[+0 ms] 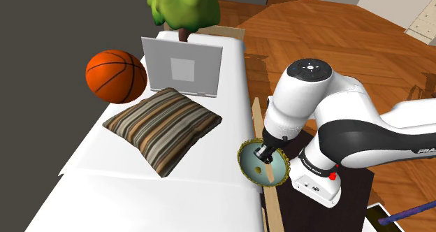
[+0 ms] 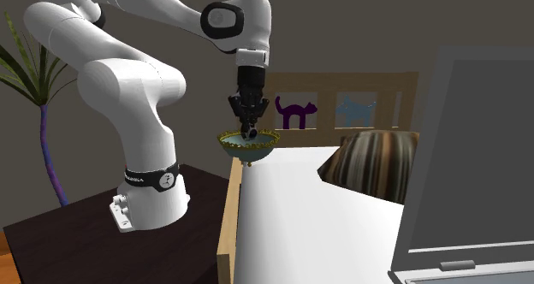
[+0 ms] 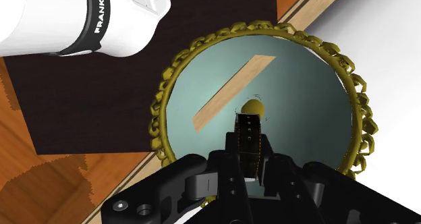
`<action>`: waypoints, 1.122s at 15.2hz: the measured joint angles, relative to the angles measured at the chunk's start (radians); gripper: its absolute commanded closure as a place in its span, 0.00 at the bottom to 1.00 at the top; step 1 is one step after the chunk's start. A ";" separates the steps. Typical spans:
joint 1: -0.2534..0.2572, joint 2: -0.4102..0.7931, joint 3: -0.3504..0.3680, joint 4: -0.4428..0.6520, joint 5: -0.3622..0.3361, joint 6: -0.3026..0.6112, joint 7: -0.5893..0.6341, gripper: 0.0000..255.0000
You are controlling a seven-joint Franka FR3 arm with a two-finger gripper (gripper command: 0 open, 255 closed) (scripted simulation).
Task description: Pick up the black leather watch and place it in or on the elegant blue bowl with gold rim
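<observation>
Gripper [image 3: 248,165] points down into the bowl [image 3: 303,101], tip below the gold rim in the second exterior view [image 2: 251,130]. The fingers are nearly together, clamped on the black strap of the watch [image 3: 248,145], which is held edge-on between them over the bowl's centre. Cannot tell whether the watch touches the bowl floor. The bowl sits at the wooden rail [image 1: 257,122], just beside the dark stand [image 1: 356,189].
</observation>
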 measured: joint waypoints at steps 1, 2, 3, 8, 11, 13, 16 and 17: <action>0.000 0.000 0.000 0.000 0.000 0.000 0.000 0.00; 0.000 0.000 0.000 0.000 0.000 0.000 0.000 0.00; 0.000 0.000 0.000 0.000 0.000 0.000 0.000 0.00; -0.006 -0.016 -0.022 0.029 -0.020 -0.042 -0.001 0.00; -0.019 -0.026 -0.052 0.092 -0.051 -0.112 0.002 0.00; -0.025 -0.022 -0.057 0.108 -0.058 -0.124 0.002 0.00; -0.025 -0.023 -0.058 0.113 -0.060 -0.130 0.004 0.00; -0.025 -0.023 -0.058 0.113 -0.060 -0.130 0.004 0.00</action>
